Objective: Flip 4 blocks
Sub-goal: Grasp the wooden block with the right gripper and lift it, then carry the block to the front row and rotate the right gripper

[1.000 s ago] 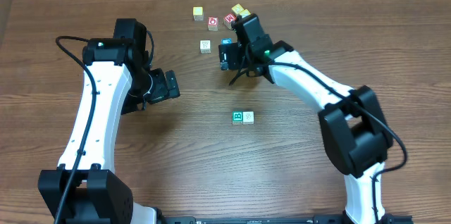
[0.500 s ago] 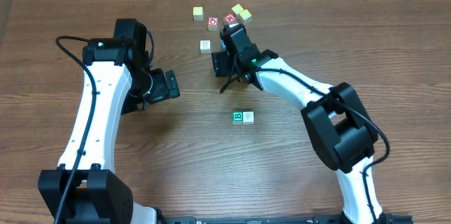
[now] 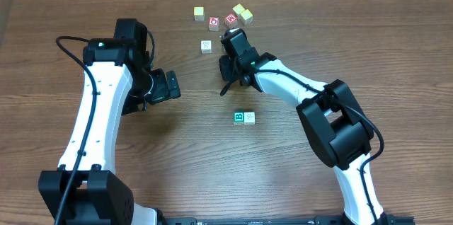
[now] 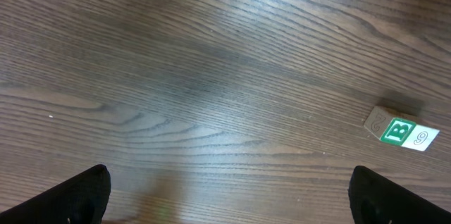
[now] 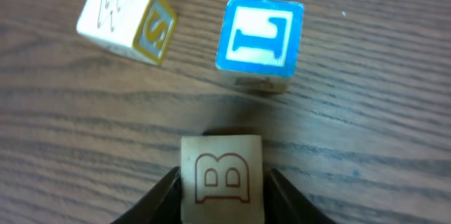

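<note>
In the right wrist view, my right gripper (image 5: 221, 199) is shut on a pale block (image 5: 221, 178) with a red-outlined B on top; both fingers press its sides. A blue-faced cube (image 5: 261, 37) lies just ahead of it, and a pale patterned block (image 5: 127, 20) with a yellow side sits ahead to the left. From overhead, the right gripper (image 3: 228, 47) hides the held block, next to a dotted cream block (image 3: 206, 46). A green B block (image 3: 239, 117) and a pale block (image 3: 250, 117) sit together mid-table. My left gripper (image 3: 170, 85) hangs open with nothing in it, well left of that pair.
A yellow cube (image 3: 199, 13), two red-faced cubes (image 3: 214, 22) (image 3: 230, 19) and two yellowish cubes (image 3: 243, 13) sit at the table's far side. The left wrist view shows bare wood, with the green B block (image 4: 398, 131) at the right edge.
The right gripper moved down toward the table and its jaws closed from wide open onto the B-outlined block. The left arm has not moved.
</note>
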Robot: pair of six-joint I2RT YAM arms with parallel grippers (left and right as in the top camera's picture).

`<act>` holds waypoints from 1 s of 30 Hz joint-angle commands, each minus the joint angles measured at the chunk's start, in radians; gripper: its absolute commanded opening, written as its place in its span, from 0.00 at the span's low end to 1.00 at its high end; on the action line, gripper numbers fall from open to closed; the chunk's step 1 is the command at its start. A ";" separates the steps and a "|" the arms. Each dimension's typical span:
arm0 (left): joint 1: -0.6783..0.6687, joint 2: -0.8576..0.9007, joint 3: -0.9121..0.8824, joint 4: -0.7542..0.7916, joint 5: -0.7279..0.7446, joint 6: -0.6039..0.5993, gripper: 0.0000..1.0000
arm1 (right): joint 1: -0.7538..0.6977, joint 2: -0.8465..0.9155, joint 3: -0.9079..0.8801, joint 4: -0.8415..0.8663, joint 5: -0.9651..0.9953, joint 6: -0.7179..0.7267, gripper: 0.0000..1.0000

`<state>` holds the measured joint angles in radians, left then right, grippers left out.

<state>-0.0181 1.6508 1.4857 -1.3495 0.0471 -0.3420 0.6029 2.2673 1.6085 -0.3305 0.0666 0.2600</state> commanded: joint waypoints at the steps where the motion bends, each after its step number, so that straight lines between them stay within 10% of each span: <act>1: -0.002 -0.009 0.021 0.001 -0.011 -0.018 1.00 | 0.004 -0.114 0.017 -0.018 0.011 -0.006 0.30; 18: -0.002 -0.009 0.021 0.001 -0.011 -0.018 1.00 | 0.163 -0.418 0.006 -0.495 -0.069 0.328 0.26; 30: -0.002 -0.009 0.021 0.001 -0.011 -0.018 1.00 | 0.333 -0.402 -0.181 -0.408 0.110 0.429 0.26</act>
<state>-0.0181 1.6508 1.4857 -1.3491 0.0471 -0.3420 0.9257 1.8599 1.4689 -0.7738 0.1135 0.6506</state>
